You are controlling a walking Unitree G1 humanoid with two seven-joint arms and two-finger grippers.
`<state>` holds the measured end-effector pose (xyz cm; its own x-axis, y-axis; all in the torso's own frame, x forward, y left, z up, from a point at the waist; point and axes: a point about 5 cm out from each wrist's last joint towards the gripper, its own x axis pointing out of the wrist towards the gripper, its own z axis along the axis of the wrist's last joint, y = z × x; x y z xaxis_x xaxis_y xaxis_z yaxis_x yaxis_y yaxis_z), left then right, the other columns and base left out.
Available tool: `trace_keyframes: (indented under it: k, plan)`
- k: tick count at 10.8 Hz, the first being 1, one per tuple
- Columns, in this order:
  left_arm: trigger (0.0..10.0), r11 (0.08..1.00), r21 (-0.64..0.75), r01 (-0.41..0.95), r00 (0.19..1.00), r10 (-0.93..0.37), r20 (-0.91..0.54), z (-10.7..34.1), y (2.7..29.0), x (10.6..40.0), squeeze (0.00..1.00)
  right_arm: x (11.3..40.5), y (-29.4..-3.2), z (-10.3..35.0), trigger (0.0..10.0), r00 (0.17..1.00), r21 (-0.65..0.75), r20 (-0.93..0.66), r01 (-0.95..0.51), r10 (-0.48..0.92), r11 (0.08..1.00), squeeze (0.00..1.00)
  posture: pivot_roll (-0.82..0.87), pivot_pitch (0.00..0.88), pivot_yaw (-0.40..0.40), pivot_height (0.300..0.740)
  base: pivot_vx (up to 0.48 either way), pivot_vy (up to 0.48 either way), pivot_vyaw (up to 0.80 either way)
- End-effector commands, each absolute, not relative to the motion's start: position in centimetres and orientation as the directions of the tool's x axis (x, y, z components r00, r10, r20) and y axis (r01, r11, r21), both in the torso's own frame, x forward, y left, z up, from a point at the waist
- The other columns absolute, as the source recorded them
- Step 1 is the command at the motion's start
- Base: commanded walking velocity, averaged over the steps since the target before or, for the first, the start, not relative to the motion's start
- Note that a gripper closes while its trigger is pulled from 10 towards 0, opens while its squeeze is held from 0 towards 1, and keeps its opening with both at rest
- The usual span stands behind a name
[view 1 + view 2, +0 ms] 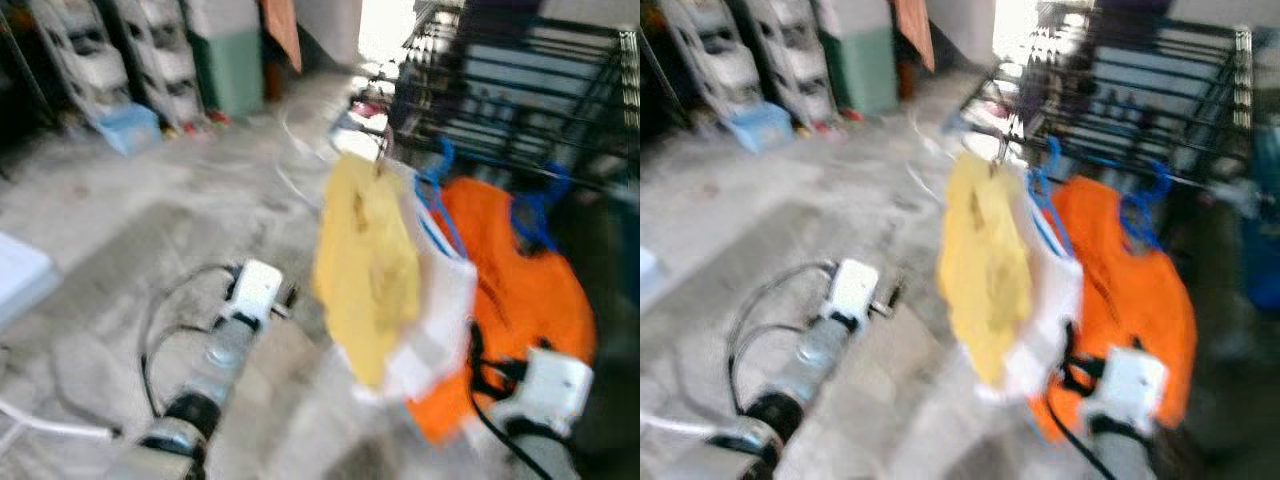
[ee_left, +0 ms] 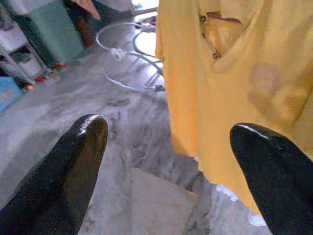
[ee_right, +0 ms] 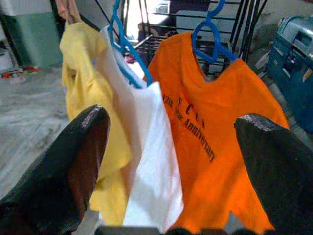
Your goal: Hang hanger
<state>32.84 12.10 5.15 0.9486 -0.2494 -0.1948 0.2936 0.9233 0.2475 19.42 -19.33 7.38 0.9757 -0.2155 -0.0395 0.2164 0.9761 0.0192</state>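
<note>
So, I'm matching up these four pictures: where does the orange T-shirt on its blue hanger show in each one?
Left eye view: orange T-shirt, right of centre, under the black wire rack.
Right eye view: the same, right of centre, under the rack.
Left wrist view: not in it.
Right wrist view: centre right, between the black fingers.
Shared landmark: the yellow shirt.

Both eye views are motion-blurred; the black drying rack smears into streaks; the orange shirt's print is partly unreadable; the white garment overlaps its sleeve; the yellow shirt is cropped by the left wrist view's frame.
</note>
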Motion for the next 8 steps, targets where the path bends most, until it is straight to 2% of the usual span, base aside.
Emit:
trace_keyframes:
  k: [1,4,5,8]
  plan:
    - [10.0,0.923,0.245,0.297,0.947,-0.253,-0.199,5.07,11.74,32.81,0.0,19.4,-19.7,7.4,10.0,0.974,0.011,-0.041,0.225,-0.225,0.974,0.76,0.01,0.009,-0.01,0.74,-0.3,0.0,0.0]
    - [10.0,0.922,0.248,0.299,0.946,-0.252,-0.204,4.83,11.69,32.64,0.0,19.48,-19.69,7.13,10.0,0.973,0.016,-0.052,0.225,-0.224,0.974,0.76,0.01,0.014,-0.011,0.74,-0.278,0.0,0.0]
    - [10.0,0.918,0.257,0.302,0.945,-0.254,-0.205,4.76,11.72,32.57,0.0,19.41,-19.6,6.91,10.0,0.972,0.027,-0.062,0.229,-0.227,0.973,0.72,0.01,0.017,-0.011,0.74,0.0,0.0,0.0]
    - [10.0,0.905,0.317,0.283,0.949,-0.217,-0.228,4.47,12.26,32.61,0.0,19.35,-19.49,6.79,10.0,0.97,0.041,-0.065,0.236,-0.233,0.971,0.7,0.01,0.022,-0.007,0.74,0.0,0.0,0.0]
